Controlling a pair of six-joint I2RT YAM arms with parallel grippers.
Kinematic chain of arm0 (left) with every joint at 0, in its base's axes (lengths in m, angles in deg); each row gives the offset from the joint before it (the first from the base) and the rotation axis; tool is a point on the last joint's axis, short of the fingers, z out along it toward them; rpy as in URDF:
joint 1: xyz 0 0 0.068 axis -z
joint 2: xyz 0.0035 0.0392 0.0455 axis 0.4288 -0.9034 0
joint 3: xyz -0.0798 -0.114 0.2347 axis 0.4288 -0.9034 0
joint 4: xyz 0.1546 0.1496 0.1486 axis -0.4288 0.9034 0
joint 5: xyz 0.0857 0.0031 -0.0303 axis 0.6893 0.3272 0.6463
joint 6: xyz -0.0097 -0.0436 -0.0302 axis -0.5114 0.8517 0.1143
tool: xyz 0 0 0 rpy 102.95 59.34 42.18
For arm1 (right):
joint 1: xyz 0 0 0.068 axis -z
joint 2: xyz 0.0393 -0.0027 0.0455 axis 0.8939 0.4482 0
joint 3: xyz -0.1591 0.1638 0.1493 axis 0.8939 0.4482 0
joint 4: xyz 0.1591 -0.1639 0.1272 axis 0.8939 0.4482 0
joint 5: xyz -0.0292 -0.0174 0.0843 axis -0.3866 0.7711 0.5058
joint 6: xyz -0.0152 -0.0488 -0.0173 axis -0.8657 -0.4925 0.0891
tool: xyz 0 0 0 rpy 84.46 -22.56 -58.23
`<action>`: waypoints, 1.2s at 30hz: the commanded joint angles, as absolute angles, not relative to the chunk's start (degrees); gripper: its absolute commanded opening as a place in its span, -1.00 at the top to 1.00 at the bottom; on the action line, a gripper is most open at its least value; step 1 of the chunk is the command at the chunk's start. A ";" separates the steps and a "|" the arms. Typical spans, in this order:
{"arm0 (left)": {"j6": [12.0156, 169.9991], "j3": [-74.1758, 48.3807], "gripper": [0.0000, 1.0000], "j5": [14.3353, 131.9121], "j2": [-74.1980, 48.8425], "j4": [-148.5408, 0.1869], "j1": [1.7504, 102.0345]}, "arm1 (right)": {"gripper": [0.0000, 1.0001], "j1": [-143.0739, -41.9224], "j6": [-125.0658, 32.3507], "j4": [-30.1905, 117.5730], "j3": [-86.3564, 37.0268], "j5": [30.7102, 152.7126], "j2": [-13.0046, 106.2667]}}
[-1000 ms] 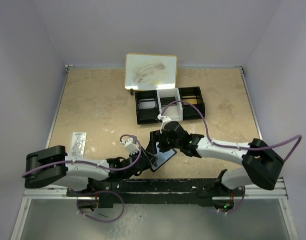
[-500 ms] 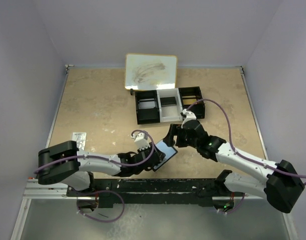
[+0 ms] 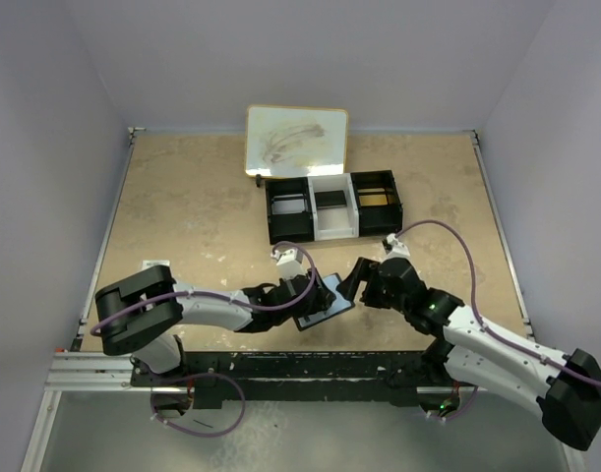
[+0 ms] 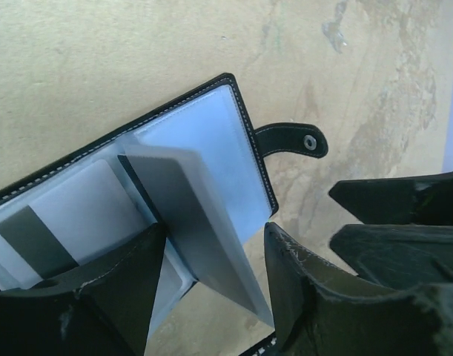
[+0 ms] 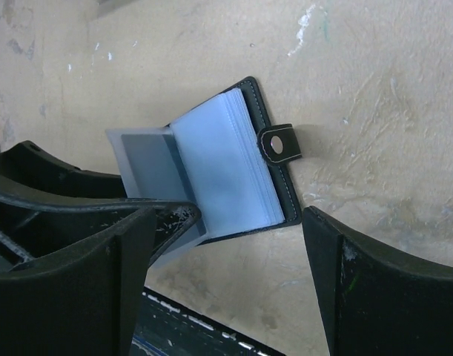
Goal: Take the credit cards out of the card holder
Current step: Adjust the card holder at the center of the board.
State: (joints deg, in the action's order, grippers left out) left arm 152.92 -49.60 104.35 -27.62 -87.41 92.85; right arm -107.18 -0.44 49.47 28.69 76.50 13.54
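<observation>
The small black leather-like bifold card holder (image 5: 226, 167) is lying open and flat on the beige stone-patterned tabletop (image 3: 182, 197), close to the table's near edge and just beyond the black base rail (image 3: 310, 366); its shiny grey-blue clear pockets are facing up, and its black snap tab (image 5: 279, 144) is sticking out past the white-stitched edge onto bare table, pointing toward the right arm; one clear pocket leaf (image 4: 204, 222) is standing tilted up from the stack, and whether a card is sitting inside it cannot be told; the left gripper (image 4: 211, 248) is reaching over the holder's left half with its two black fingers (image 4: 122, 289) standing apart on either side of that raised leaf, a gap showing beside the leaf, so it is not pinching it; the right gripper (image 5: 250, 215) is hanging just beside the tab edge with its jaws spread wide and nothing between them but table and the holder's corner; bare tabletop is lying between the holder and the black-and-white three-compartment tray (image 3: 334, 205) farther back, and more is stretching toward the left and right table edges; a smudged white rectangular board (image 3: 296, 141) is leaning at the back wall, just behind the tray.
</observation>
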 commanded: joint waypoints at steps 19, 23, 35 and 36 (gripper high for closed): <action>142.56 -43.46 -0.32 105.47 -18.70 -75.65 89.74 | -0.66 -106.96 10.43 49.07 35.92 79.89 6.83; 138.23 -43.47 -0.38 105.52 -17.69 -72.06 86.40 | -0.65 -106.96 11.73 45.30 37.56 82.50 9.93; 131.97 -49.09 -0.39 94.84 -20.45 -75.63 81.73 | -0.68 -106.96 8.02 35.82 34.22 84.17 25.58; 130.73 -49.06 -0.39 94.02 -20.87 -75.65 81.72 | -0.68 -106.96 7.48 35.47 33.36 84.04 26.69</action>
